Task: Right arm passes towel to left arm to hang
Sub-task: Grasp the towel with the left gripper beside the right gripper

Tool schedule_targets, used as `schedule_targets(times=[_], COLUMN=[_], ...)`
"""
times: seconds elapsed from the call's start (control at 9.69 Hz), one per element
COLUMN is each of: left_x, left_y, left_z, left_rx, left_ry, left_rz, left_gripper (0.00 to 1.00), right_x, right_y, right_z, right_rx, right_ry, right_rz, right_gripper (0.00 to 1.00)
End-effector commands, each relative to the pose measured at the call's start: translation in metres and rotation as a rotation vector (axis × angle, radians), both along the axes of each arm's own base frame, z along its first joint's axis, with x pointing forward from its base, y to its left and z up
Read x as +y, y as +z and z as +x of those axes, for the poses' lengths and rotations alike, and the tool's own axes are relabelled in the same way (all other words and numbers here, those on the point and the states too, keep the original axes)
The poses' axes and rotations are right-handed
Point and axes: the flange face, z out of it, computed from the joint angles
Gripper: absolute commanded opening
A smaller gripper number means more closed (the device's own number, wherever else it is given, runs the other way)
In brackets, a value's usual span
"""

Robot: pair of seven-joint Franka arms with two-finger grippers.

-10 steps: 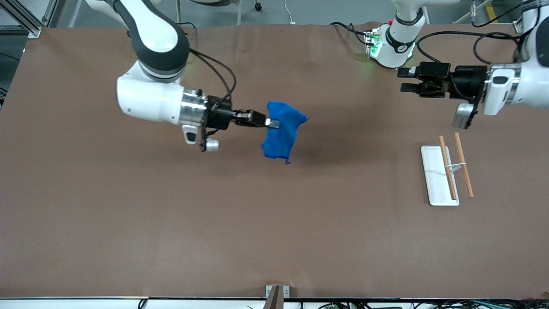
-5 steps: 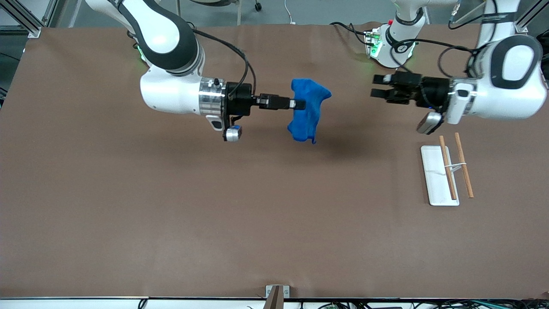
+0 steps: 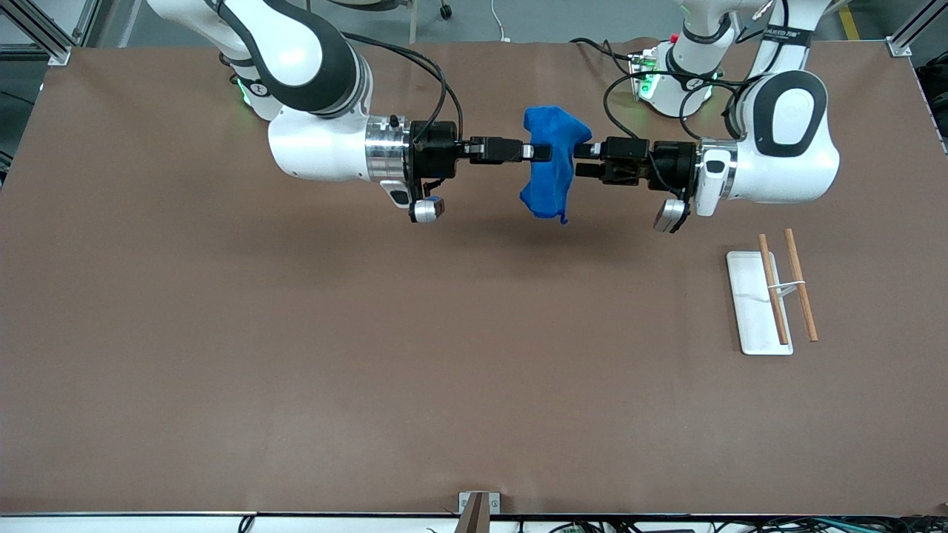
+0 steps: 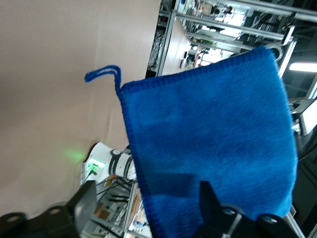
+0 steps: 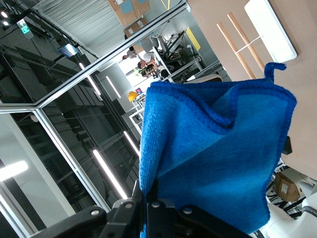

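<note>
Left gripper swung in to the towel, right gripper carried it closer.

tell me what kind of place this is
Likely a robotics lab: two Franka arms share a brown-covered table, aluminium framing surrounds it, and the right gripper holds a towel near the left gripper.

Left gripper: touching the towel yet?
Cannot tell. In the front view the left gripper meets the towel's edge with no visible gap; in the left wrist view its open fingers straddle the cloth, contact unclear. The right gripper holds the towel.
</note>
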Motion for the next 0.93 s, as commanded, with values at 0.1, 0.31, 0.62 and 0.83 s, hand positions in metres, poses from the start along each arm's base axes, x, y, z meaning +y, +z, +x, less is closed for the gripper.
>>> schedule_targets(times=[0.1, 0.31, 0.62, 0.83], left_x=[0.001, -0.005, -0.006, -0.007], left_y=[-0.013, -0.014, -0.015, -0.014], left_z=[-0.001, -0.002, 0.001, 0.005], left_rx=[0.001, 0.005, 0.023, 0.005], left_ry=[0.075, 0.075, 0.104, 0.130], left_rz=[-0.013, -0.013, -0.048, -0.021], left_gripper=[0.61, 0.61, 0.57, 0.30], right_x=[0.002, 0.003, 0.003, 0.003], right_y=[0.002, 0.001, 0.002, 0.002], right_z=[0.001, 0.000, 0.000, 0.000], right_rx=[-0.007, -0.006, -0.007, -0.007], right_ry=[-0.013, -0.013, -0.013, -0.013], right_rz=[0.026, 0.025, 0.026, 0.026], right_gripper=[0.00, 0.00, 0.00, 0.00])
